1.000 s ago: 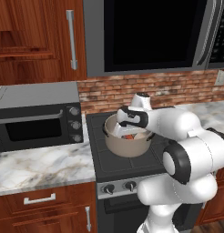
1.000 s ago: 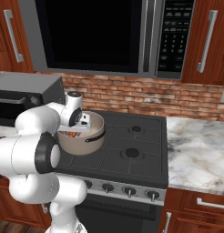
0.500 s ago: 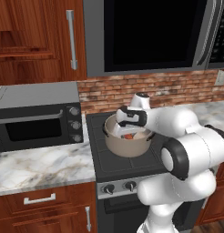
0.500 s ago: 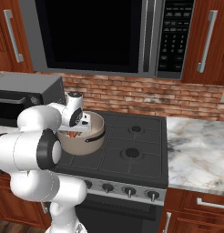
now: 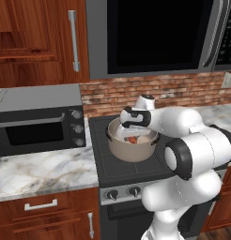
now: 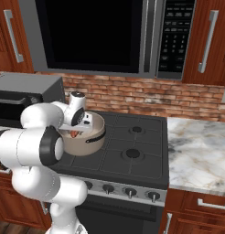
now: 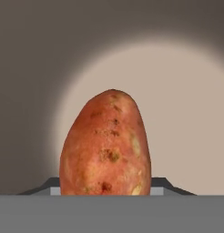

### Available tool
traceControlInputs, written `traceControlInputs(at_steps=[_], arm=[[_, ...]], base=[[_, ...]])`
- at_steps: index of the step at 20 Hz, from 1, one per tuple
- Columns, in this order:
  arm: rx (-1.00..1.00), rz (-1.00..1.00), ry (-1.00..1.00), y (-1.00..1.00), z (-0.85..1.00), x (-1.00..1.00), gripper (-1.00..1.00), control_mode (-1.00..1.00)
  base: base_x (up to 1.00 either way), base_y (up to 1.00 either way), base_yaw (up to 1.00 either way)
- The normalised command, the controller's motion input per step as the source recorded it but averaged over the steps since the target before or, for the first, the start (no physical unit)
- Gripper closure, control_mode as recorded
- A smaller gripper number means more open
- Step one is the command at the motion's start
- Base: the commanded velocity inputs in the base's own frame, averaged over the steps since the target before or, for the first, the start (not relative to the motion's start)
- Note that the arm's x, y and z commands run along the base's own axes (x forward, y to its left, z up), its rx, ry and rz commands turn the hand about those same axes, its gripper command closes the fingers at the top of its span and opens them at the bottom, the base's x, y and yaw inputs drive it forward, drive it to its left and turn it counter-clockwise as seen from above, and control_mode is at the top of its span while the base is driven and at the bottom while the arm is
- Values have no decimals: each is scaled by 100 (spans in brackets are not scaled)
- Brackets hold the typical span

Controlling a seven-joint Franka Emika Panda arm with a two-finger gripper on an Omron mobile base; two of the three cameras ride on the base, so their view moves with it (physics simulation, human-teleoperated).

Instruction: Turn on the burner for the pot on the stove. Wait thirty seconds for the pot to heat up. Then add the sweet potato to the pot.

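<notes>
The gripper (image 5: 132,136) is clamped on the sweet potato (image 7: 106,144), holding it inside the mouth of the pot (image 5: 131,151) on the stove's (image 6: 132,162) near-left burner.

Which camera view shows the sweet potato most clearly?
The hand view: the sweet potato appears large there, its spotted reddish skin sharp against the pot's pale inside. In the left base view it is a small orange patch under the gripper; the right base view shows a sliver.

The pot (image 5: 132,146) is carried on the front left grate of the black stove (image 6: 132,160). The grey toaster oven (image 5: 40,119) is set on the marble counter (image 5: 42,171) just beside it.
</notes>
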Motion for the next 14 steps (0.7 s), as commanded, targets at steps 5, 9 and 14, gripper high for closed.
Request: traceControlInputs(at_steps=[5, 9, 14], arm=[[4, 0, 0, 0, -6, 7, 100, -100], [2, 0, 0, 0, -16, 8, 100, -100], [2, 0, -1, 0, -21, 5, 100, -100]], base=[[0, 0, 0], [0, 0, 0], [0, 0, 0]])
